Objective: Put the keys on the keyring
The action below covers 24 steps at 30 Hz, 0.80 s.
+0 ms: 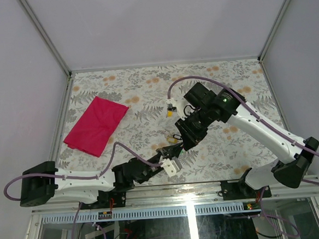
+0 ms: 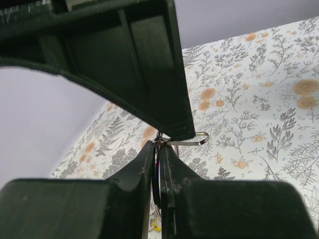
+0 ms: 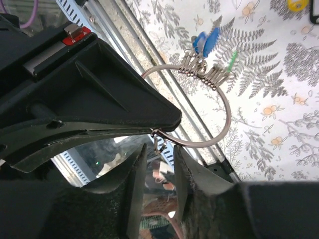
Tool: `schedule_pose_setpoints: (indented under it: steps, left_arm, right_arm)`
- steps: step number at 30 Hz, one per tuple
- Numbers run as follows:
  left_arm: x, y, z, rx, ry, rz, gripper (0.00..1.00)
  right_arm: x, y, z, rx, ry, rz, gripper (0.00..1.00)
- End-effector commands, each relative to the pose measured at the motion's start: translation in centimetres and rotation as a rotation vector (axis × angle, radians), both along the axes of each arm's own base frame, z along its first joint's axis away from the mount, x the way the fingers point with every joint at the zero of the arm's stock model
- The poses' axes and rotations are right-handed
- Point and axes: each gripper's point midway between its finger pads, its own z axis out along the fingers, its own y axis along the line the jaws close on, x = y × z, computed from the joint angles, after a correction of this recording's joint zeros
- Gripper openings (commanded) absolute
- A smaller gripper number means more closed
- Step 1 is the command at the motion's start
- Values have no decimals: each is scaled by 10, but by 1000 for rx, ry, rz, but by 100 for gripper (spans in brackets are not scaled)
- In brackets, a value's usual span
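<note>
My left jaws are pinched tight on the keyring (image 3: 229,115), gripping the wire edge-on btwn the pads (image 2: 142,172); no gap shows in the left wrist view. My right jaws stand partly apart, tips right up against the left ones. The ring's wire crosses at the mouth of that gap, but nothing presses on it, so that side holds nothing. The ring is up off the tabletop (image 1: 146,87), near the front edge, approx. centre, btwn my two arms. A bunch of keys (image 3: 202,73) is threaded on the far side of the loop, packed close together, w/ blue tags (image 3: 205,40) and a green tag (image 3: 231,60) sticking out. A yellow tag (image 3: 296,5) and a black tag (image 3: 315,17) lie just beside each other on the tabletop further out, apart from the ring; can't make out their metal parts. The red cloth (image 1: 97,125) lies well off to the left.
</note>
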Motion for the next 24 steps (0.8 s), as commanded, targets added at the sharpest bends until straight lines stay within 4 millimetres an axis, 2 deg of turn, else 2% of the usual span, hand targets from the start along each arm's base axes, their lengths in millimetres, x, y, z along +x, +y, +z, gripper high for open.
schedule_pose_setpoints:
  steps: [1,5,10,14,18,21,24]
  left_arm:
    - [-3,4,34,-152,88,8,0]
    - [6,15,37,-210,161,84,0]
    - [14,30,44,-314,255,155,0]
    - [21,43,48,-392,329,217,0]
    - [26,54,58,-483,404,265,0]
    - [31,61,64,-534,454,318,0]
    - [36,66,70,-555,468,365,0]
  right_arm:
    - [13,3,31,107,-149,-29,39]
    - [23,4,45,172,-253,-68,48]
    - [48,1,76,314,-498,-174,51]
    - [59,-4,114,548,-745,-252,53]
    - [53,-9,148,838,-972,-275,52]
    - [47,-12,150,945,-1112,-235,51]
    - [41,-8,146,976,-1157,-162,51]
